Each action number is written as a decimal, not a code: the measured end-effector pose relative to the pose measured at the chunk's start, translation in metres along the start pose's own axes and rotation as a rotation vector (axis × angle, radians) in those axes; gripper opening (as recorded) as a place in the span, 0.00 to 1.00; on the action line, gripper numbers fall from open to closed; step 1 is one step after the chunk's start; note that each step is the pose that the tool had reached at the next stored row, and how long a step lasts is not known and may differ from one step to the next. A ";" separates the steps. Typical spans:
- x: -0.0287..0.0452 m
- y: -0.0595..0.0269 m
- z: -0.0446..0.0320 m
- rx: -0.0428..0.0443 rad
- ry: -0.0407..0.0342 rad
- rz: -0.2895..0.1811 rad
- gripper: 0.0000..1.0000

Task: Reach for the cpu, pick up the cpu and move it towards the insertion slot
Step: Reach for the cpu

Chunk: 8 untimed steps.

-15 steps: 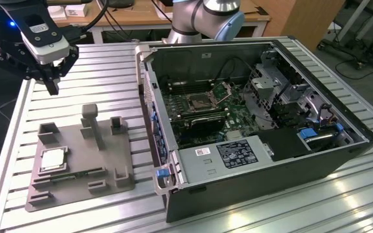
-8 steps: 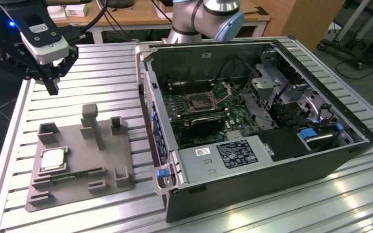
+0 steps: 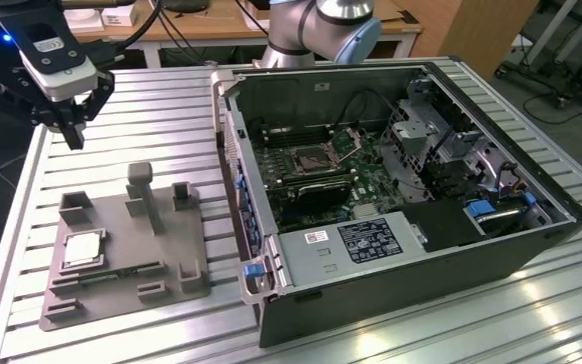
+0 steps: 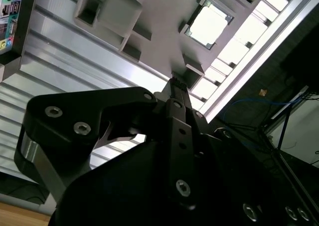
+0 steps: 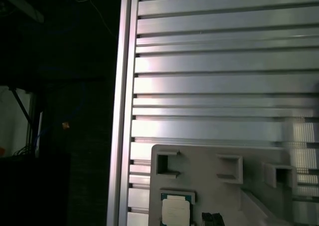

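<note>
The cpu (image 3: 82,249) lies flat in a square pocket of the grey tray (image 3: 164,246), silver top up, on the half of the tray away from the case (image 3: 402,273). The chip is square, so no long axis governs the approach; its edges run parallel to the pocket walls. The gripper (image 3: 73,139) hangs over the far part of the tray, nearly above the cpu and clearly above tray level. From the tool, the cpu lies mostly downward. Both wrist views confirm this: in the second wrist view the tips of the gripper (image 4: 174,80) point toward the tray (image 4: 149,6) with the cpu (image 4: 208,25) beyond them, and in the first wrist view the cpu (image 5: 175,209) sits just inside the rim of the tray (image 5: 209,181). The fingers are drawn together to a single point and carry nothing. The wrist is held high with the tool pointing nearly straight down. The slot (image 3: 314,158) sits in the green board inside the case, on the side of the tray opposite the cpu and well apart from the gripper.
</note>
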<state>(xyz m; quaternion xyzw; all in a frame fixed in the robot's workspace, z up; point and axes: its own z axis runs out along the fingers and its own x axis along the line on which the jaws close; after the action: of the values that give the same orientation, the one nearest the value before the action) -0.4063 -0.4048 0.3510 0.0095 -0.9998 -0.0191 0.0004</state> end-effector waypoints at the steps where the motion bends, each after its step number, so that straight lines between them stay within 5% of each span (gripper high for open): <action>1: 0.0017 0.0000 0.0000 0.0000 0.0000 0.000 0.11; 8: 0.0105 0.0001 0.0005 0.0000 0.0000 0.000 0.11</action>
<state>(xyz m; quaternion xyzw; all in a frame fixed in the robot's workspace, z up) -0.4168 -0.4048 0.3505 0.0096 -0.9998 -0.0191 0.0004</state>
